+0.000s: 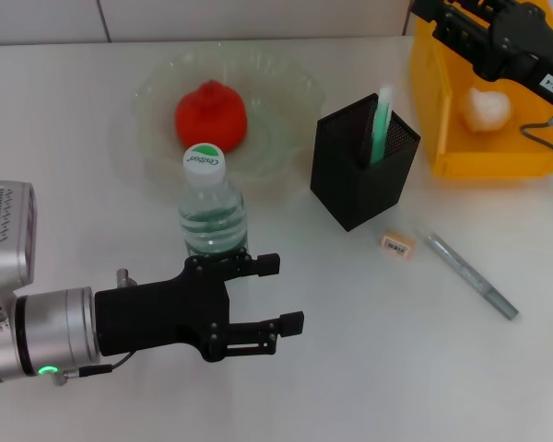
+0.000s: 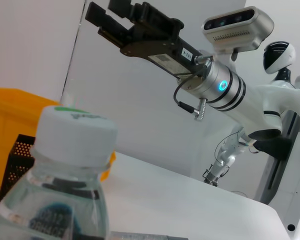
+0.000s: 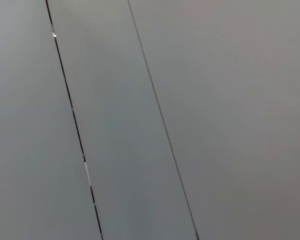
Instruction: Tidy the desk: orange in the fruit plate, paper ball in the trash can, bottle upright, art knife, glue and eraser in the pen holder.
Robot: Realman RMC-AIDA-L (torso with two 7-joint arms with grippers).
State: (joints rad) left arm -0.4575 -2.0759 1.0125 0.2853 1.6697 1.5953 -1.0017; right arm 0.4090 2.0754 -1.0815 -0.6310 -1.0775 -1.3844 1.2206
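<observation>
The bottle (image 1: pixel 212 210) stands upright on the desk in front of the fruit plate (image 1: pixel 157 92), which holds the orange (image 1: pixel 210 115). My left gripper (image 1: pixel 281 293) is open and empty, just on the near side of the bottle's base; the bottle cap (image 2: pixel 75 132) shows in the left wrist view. The pen holder (image 1: pixel 364 175) has a green-white stick (image 1: pixel 382 115) in it. The eraser (image 1: pixel 397 244) and the grey art knife (image 1: pixel 470 274) lie on the desk near it. The paper ball (image 1: pixel 487 109) lies in the trash can (image 1: pixel 461 161). My right gripper (image 1: pixel 433 18) hovers open above the can.
The desk is white, with a pale wall behind it. The right wrist view shows only a plain grey surface with thin lines. The right arm (image 2: pixel 220 85) reaches across high above the desk.
</observation>
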